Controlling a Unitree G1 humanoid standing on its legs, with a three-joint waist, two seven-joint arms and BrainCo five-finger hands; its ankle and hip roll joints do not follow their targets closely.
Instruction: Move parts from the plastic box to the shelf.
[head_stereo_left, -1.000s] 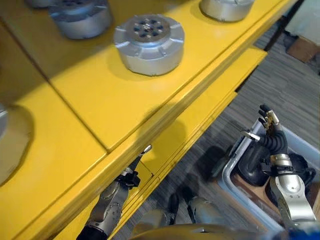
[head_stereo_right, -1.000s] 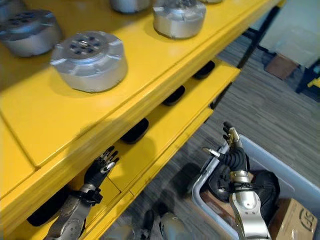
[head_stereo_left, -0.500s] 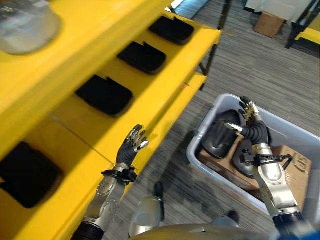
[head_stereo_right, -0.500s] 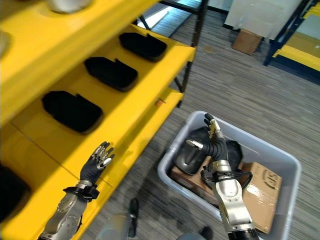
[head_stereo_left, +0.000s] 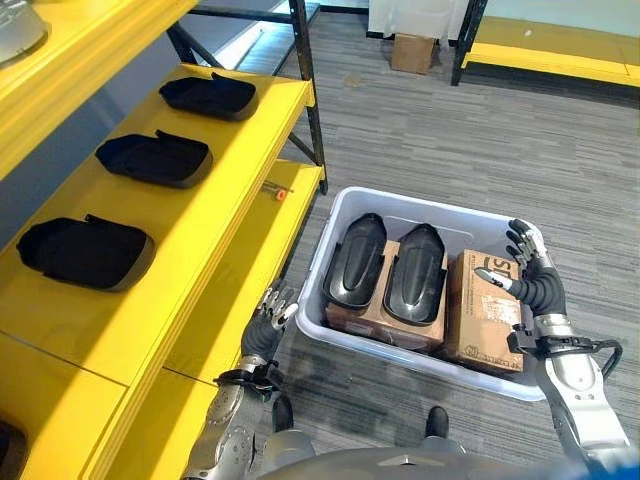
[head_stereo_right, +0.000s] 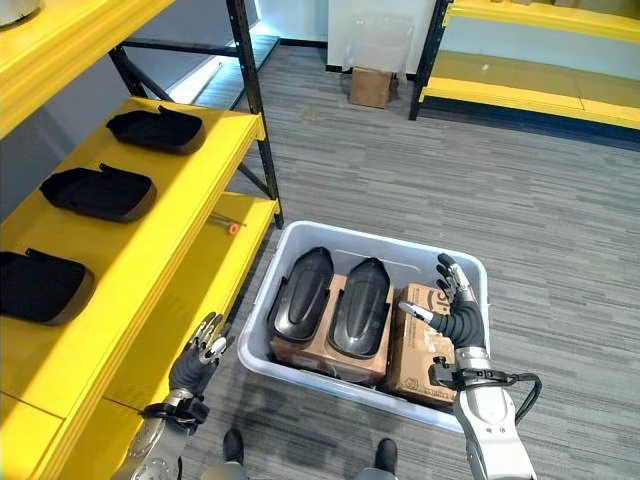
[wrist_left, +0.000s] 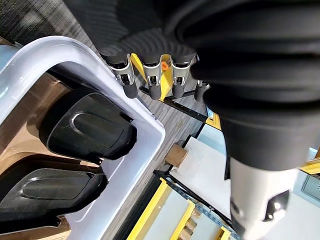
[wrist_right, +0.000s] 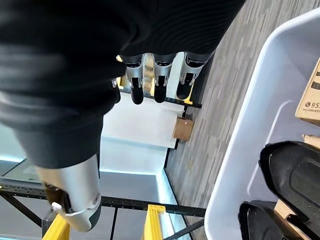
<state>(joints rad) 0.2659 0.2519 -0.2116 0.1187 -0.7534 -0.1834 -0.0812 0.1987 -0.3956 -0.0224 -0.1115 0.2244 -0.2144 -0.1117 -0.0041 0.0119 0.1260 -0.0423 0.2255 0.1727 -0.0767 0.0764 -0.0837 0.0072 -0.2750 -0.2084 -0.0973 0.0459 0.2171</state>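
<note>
A pale grey plastic box (head_stereo_left: 400, 352) stands on the floor beside the yellow shelf (head_stereo_left: 200, 230). Two black moulded parts (head_stereo_left: 357, 258) (head_stereo_left: 416, 272) lie side by side in it on brown cardboard, with a cardboard carton (head_stereo_left: 480, 320) to their right. Four more black parts (head_stereo_left: 208, 95) (head_stereo_left: 152, 158) (head_stereo_left: 85, 252) rest in a row on the shelf. My right hand (head_stereo_left: 538, 282) hovers open over the carton at the box's right end, holding nothing. My left hand (head_stereo_left: 265, 330) hangs open between the shelf's lower board and the box's left wall, with its fingers (wrist_left: 150, 80) straight.
A black shelf post (head_stereo_left: 305, 90) rises just behind the box. A small orange item (head_stereo_left: 281, 194) lies on the lower yellow board. A cardboard box (head_stereo_left: 412, 52) and another yellow rack (head_stereo_left: 560, 45) stand across the grey floor. A silver part (head_stereo_left: 15, 20) sits on the top shelf.
The whole view has swung down from the top shelf with the silver parts to the box on the floor. Both hands have stayed open and hold nothing.
</note>
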